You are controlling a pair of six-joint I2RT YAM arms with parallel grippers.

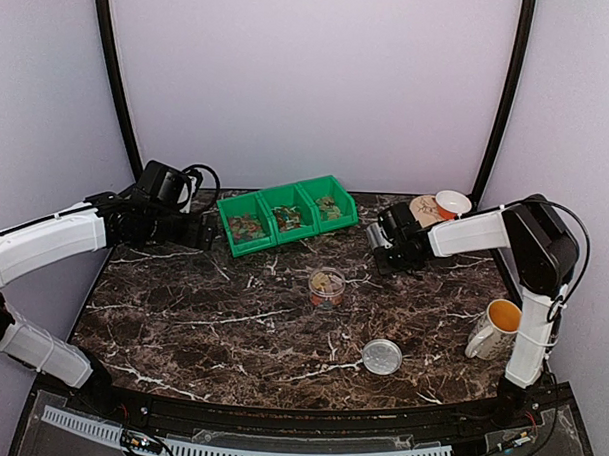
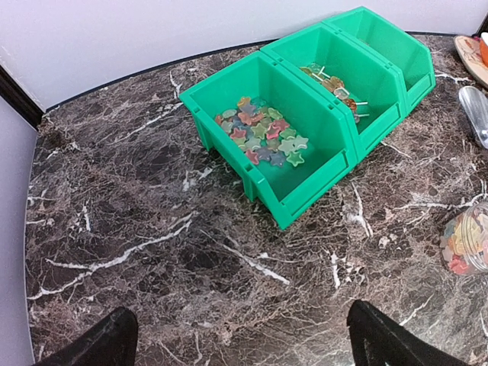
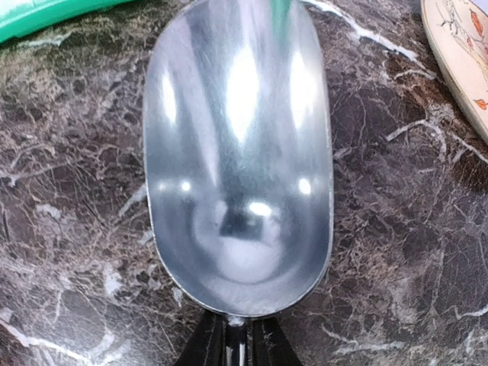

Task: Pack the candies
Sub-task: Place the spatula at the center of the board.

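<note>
Dark veined marble fills the overhead view. Three green bins sit at twelve o'clock with the candies sorted inside, within reach of both arms. An open jar at centre holds some too, its lid set aside at five o'clock.

From the left wrist we see the left gripper spread fully wide and empty. The nearest bin lies toward one o'clock, so it is probably waiting.

From the right wrist, the right gripper pinches the handle of a metal scoop. Its bowl is empty and low over the marble, ready, we judge, to dig into a bin.
</note>
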